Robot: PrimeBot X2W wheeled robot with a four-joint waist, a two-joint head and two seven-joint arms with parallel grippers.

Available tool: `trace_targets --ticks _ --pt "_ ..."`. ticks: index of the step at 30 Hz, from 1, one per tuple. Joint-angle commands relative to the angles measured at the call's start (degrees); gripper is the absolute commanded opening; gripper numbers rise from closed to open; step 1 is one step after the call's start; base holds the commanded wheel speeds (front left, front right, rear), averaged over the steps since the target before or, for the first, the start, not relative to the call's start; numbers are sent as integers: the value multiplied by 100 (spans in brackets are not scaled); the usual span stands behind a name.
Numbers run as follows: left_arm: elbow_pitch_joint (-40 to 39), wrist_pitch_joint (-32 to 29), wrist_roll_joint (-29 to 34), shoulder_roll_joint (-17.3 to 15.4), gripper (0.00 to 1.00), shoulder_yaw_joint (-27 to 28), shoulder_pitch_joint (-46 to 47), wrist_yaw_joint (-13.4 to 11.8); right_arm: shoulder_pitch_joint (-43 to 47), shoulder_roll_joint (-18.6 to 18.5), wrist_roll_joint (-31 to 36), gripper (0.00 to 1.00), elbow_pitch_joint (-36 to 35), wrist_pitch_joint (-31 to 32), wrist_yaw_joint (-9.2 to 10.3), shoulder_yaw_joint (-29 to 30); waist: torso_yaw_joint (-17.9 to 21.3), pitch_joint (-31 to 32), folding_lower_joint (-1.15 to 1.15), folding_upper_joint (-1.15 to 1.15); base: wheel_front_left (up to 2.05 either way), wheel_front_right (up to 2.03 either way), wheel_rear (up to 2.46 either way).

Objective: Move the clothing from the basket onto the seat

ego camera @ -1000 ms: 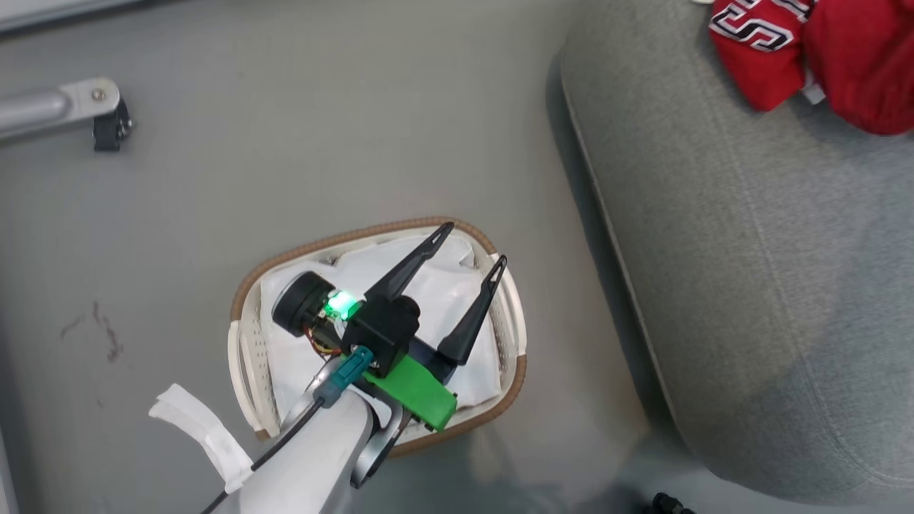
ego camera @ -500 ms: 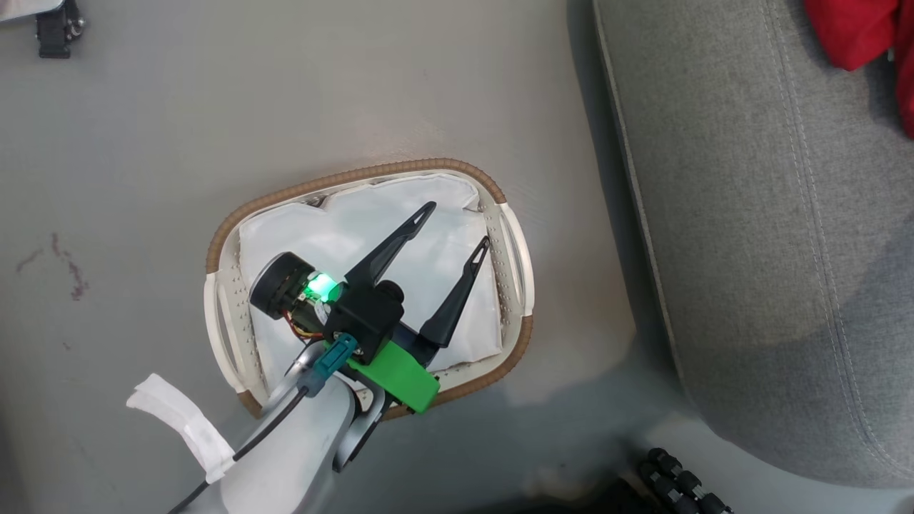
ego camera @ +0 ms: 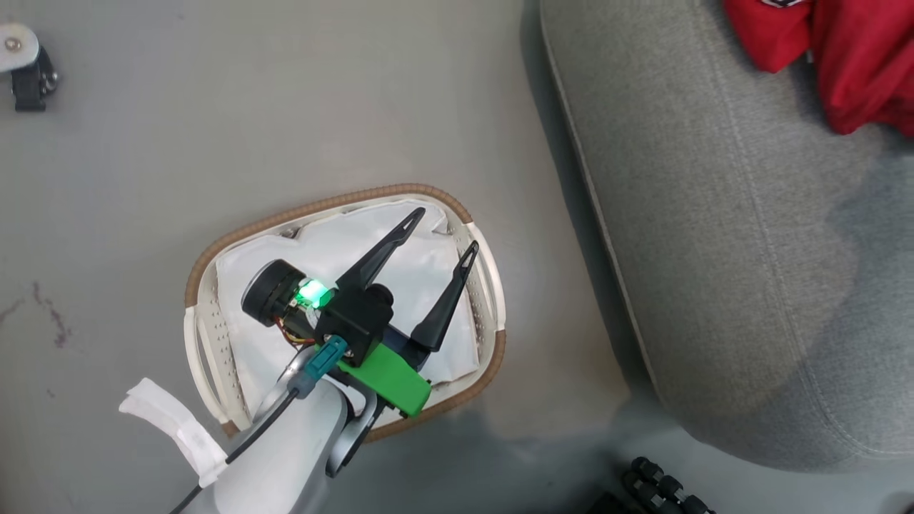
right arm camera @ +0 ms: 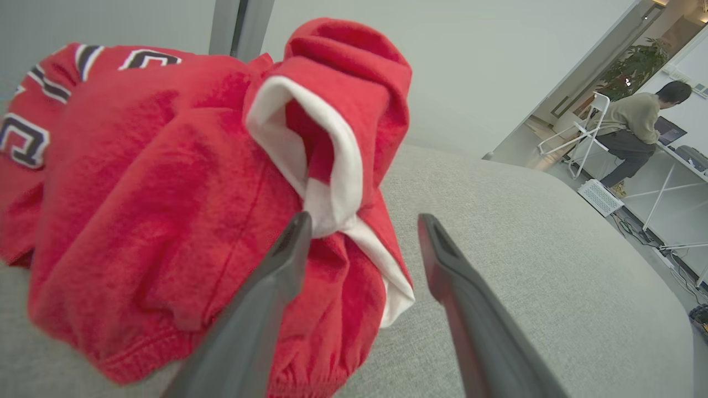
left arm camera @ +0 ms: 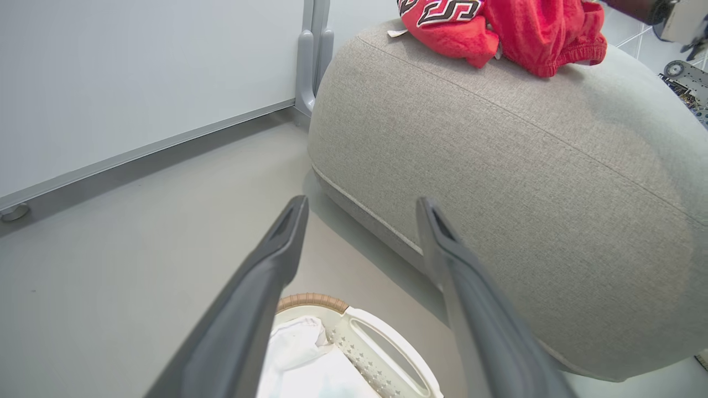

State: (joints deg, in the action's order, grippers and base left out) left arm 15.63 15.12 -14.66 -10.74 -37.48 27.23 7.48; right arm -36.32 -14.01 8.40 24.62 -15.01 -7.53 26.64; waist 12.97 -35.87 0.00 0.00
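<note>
- The clothing (right arm camera: 166,221), two red pieces bunched into one heap, lay on the far right part of the seat (ego camera: 750,250), which is where the task wanted it; one piece showed block letters and the other a white trim
- The right fingers (right arm camera: 260,298) were released and spread apart, close up against the heap by the white trim with nothing pinched between them; this looked like a let-go, with the fabric left resting on the cushion under its own weight
- The basket (ego camera: 321,207) stood on the floor (ego camera: 285,107) to the left of the seat, apart from it, with its white liner (ego camera: 335,250) showing and no red fabric visible inside, so it seemed emptied
- The left fingers (ego camera: 382,251) hung over the liner, spread wide and gripping nothing, their tips pointing toward the seat; they seemed placed for a pick from the basket, though nothing appeared left to lift
- The heap sat well in from the seat's rounded left edge, so a slide to the floor looked unlikely
</note>
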Motion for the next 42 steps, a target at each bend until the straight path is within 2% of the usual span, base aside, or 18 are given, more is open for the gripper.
trace_targets --ticks 1,7,11,17,21,25,32,37,42 --pt "11 4 -74 -19 100 27 -76 2 160 49 -61 100 -76 -24 8 -29 98 200 0 0 0 0 0" --pt "-37 4 -184 92 100 139 -184 2 408 196 14 100 -309 -25 8 -199 53 610 0 0 0 0 0" --pt "-66 5 -292 223 100 273 -267 2 301 40 15 100 -348 -25 8 -373 -96 940 0 0 0 0 0" --pt "-91 5 -445 430 100 738 -494 2 93 16 -31 100 -282 -25 8 -723 -385 1453 0 0 0 0 0" --pt "-79 5 -448 540 100 1183 -710 2 -71 184 -122 100 -110 -25 8 -1048 -578 1762 0 0 0 0 0" --pt "-139 5 -330 617 100 1751 -940 1 -89 510 -222 100 -11 -25 8 -1306 -748 2005 0 0 0 0 0" --pt "-136 4 -294 720 100 2760 -1403 1 311 992 -509 100 61 -25 8 -1692 -1025 2312 0 0 0 0 0" --pt "-54 4 -272 753 100 3250 -1706 1 801 1095 -754 100 -55 -25 8 -1851 -1185 2490 0 0 0 0 0" --pt "-7 4 -305 773 100 3511 -2053 2 1372 1094 -1289 100 -181 -25 8 -2185 -1297 2686 0 0 0 0 0"
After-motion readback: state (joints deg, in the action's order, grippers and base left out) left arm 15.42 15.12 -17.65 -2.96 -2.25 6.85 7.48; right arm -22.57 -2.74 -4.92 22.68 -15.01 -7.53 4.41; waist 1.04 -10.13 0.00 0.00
